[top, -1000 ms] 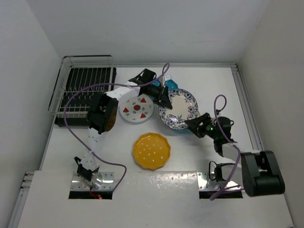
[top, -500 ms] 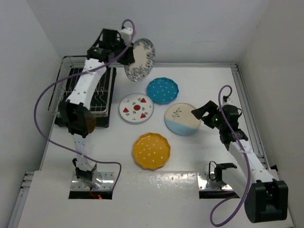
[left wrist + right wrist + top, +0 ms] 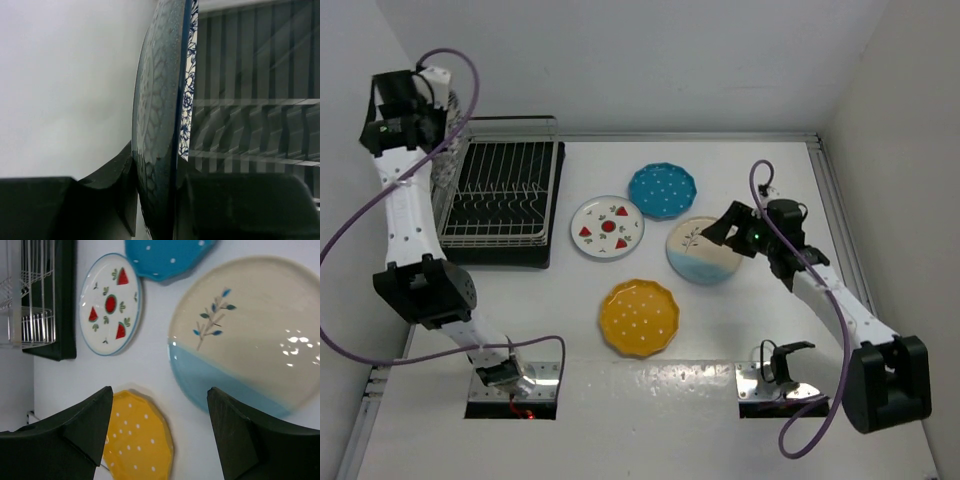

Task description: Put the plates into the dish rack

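My left gripper (image 3: pixel 417 108) is raised at the far left, beside the left rim of the dish rack (image 3: pixel 506 121). It is shut (image 3: pixel 159 200) on the white plate with the blue floral rim (image 3: pixel 165 120), held on edge with the rack wires (image 3: pixel 250 100) behind it. My right gripper (image 3: pixel 722 232) is open and empty over the cream-and-light-blue plate (image 3: pixel 705 255). In the right wrist view, the open gripper (image 3: pixel 159 392) frames that plate (image 3: pixel 250 335) and the yellow plate (image 3: pixel 137 440). The strawberry plate (image 3: pixel 607 227), teal plate (image 3: pixel 662 190) and yellow plate (image 3: pixel 639 318) lie flat on the table.
The rack sits on a black tray (image 3: pixel 495 255) at the back left, close to the left wall. The rack's corner also shows in the right wrist view (image 3: pixel 30 315). The strawberry plate (image 3: pixel 110 305) and teal plate (image 3: pixel 167 257) lie just beyond my right gripper.
My left arm has swung the blue floral plate from above the table's back, across the rack, to its left side. My right gripper has shifted slightly over the cream-and-blue plate.
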{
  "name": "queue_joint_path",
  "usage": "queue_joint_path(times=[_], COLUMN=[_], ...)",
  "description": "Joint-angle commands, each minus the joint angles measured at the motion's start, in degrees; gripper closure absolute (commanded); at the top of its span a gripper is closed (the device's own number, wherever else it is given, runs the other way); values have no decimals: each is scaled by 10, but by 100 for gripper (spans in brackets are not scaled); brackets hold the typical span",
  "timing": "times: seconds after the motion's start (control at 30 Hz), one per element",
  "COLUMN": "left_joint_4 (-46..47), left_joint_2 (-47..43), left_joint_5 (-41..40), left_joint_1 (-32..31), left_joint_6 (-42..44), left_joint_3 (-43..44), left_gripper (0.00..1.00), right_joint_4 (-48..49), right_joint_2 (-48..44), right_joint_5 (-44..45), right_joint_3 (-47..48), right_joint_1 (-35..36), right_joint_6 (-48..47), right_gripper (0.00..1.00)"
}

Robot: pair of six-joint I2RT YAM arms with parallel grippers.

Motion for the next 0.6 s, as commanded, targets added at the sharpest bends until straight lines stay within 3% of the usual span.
queue_joint_path(times=[0.0, 0.1, 0.23, 0.57], left_joint_4=[39, 44, 63, 134], left_joint_2=[-34, -34, -34, -28], left_joint_5=[-2, 75, 115, 140], left_joint_1=[66, 112, 139, 181], left_joint_6=[41, 41, 35, 23], left_joint_3=[-18, -32, -60, -144], left_gripper=[100, 100, 100, 100], right_joint_4=[-7, -17, -43, -44], right_joint_2=[37, 75, 113, 94], right_joint_5=[-16, -19, -11, 14], right_joint_3=[72, 107, 144, 145], right_joint_1=[31, 58, 78, 93], right_joint_6=[-28, -33, -42, -46], right_gripper=[24, 24, 24, 24])
